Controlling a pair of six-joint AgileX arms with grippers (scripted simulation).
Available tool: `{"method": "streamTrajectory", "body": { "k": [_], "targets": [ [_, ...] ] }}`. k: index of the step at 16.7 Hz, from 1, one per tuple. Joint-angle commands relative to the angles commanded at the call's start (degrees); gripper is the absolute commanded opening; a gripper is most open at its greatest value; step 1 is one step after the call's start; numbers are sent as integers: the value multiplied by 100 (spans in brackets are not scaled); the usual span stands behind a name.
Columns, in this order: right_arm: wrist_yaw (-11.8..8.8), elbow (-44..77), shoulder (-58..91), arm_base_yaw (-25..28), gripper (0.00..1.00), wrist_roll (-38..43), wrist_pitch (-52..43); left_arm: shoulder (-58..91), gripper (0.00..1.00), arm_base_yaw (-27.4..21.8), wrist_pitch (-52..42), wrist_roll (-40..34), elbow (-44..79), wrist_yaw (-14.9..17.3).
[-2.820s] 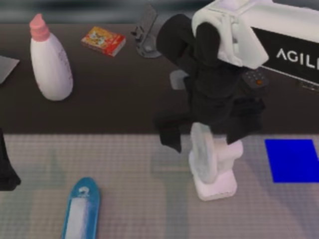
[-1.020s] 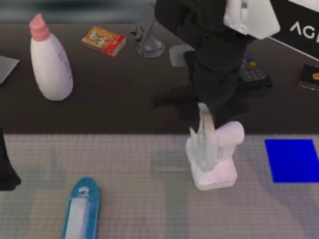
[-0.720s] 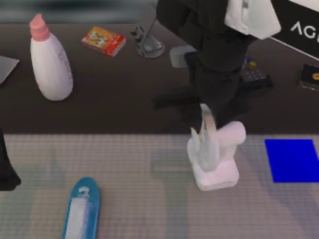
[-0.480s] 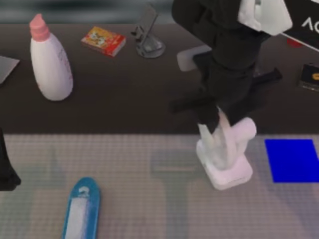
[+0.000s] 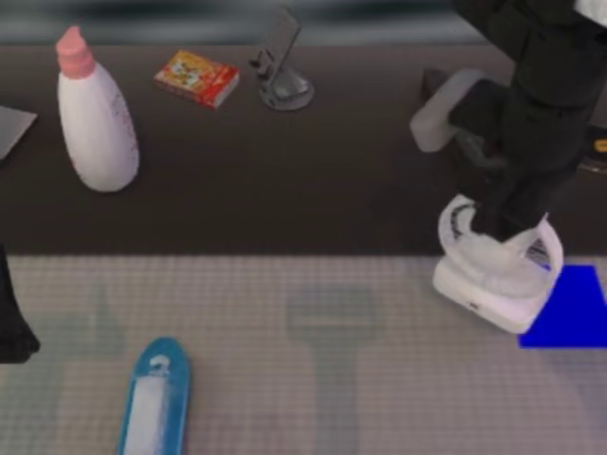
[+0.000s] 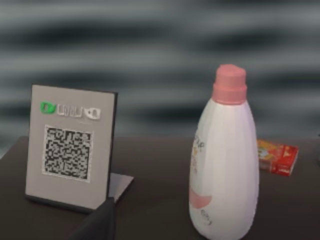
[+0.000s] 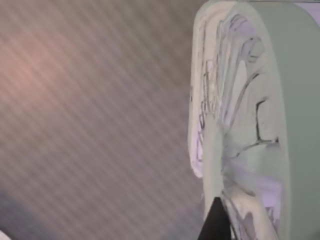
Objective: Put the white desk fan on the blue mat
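The right gripper [image 5: 495, 227] is seen at the right side of the table, reaching down from above onto the white desk fan [image 5: 498, 268], and its fingers are closed on the fan's round grilled head. In the right wrist view the grille of the fan [image 7: 240, 130] fills the right part of the picture, with a dark fingertip [image 7: 216, 220] pressed against it. The fan is held tilted, its head leaning over the square base, and its right edge overlaps the left edge of the blue mat [image 5: 574, 308]; whether the base rests on the table or is held above it cannot be told.

A dark remote control [image 5: 438, 109] lies just behind the right arm on the dark strip of the table. Farther left along that strip are found a grey phone stand [image 5: 281, 71], a small red box [image 5: 196, 78] and a white bottle with a pink cap [image 5: 93, 109]. A light-blue skateboard [image 5: 154, 398] lies at the near left, well apart from the fan. Nothing lies between the fan and the mat.

The left gripper [image 5: 11, 322] is parked at the left edge of the table; whether its fingers are apart or together cannot be told. In its wrist view the bottle [image 6: 225, 160], a QR-code sign [image 6: 70, 147] and the red box [image 6: 277, 157] are shown.
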Motion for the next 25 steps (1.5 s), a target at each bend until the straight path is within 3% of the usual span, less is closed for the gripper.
{"method": "streamTrajectory", "body": {
  "k": [6, 11, 19, 25],
  "targets": [
    [-6, -731, -647, -929, 0, -3402, 181, 0, 100, 0, 0, 0, 0, 0],
    [-27, -1167, -1075, -1461, 0, -5122, 334, 0, 100, 0, 0, 0, 0, 0],
    [-33, -1262, -1147, -1547, 0, -5436, 385, 0, 100, 0, 0, 0, 0, 0],
    [-35, -1914, -1085, -1571, 0, -5442, 1119, 0, 100, 0, 0, 0, 0, 0]
  ]
}}
